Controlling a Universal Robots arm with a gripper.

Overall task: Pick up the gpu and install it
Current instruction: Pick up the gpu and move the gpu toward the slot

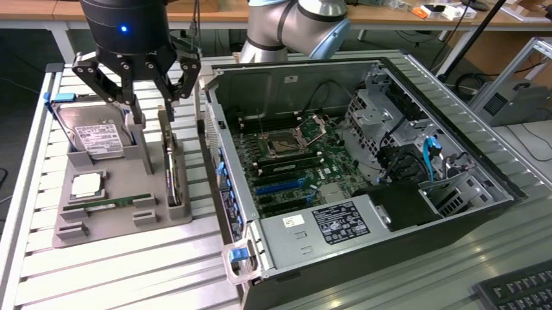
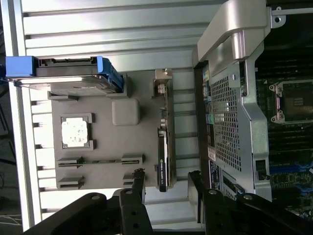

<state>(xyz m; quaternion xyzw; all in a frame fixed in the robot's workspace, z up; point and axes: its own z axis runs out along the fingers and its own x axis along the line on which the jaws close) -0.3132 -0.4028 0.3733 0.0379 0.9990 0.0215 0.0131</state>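
Slatted metal table (image 1: 129, 271), with a gray tray (image 1: 108, 227) on it toward the exterior view's left. Across the tray from left to right:

- **Hard drive** (image 1: 97, 135): it has blue handles and is propped in the tray's far-left slot.
- **CPU chip** (image 1: 86, 185): square, lying flat in a tray pocket just in front of the drive.
- **RAM stick** (image 1: 110, 205): narrow and green, lying in a groove nearer the tray's front edge.
- **Gripper** (image 1: 151, 106): it hovers above the tray, between the drive and the tray's right-side slot. The jaws are partly open and nothing is grasped.
- **Fingers** (image 2: 138, 178): in the wrist view the dark fingers sit either side of the card's line, apart from it.
- **The gpu** (image 1: 170, 161): it stands on its long edge in the tray's right-side slot, not picked up. It is thin with a dark face, and its silver bracket is at the end level with the hard drive.

Right of the tray, just beside it, is the open PC case (image 1: 293, 81), lying on its side with the panel off. The green motherboard (image 1: 293, 155) is exposed inside, with a CPU socket (image 1: 283, 143) near its middle. The robot arm (image 1: 298, 26), a gray and blue joint, shows behind the case and well back from the tray. A keyboard (image 1: 518, 290) corner lies far right of the tray, on the near side of the case.
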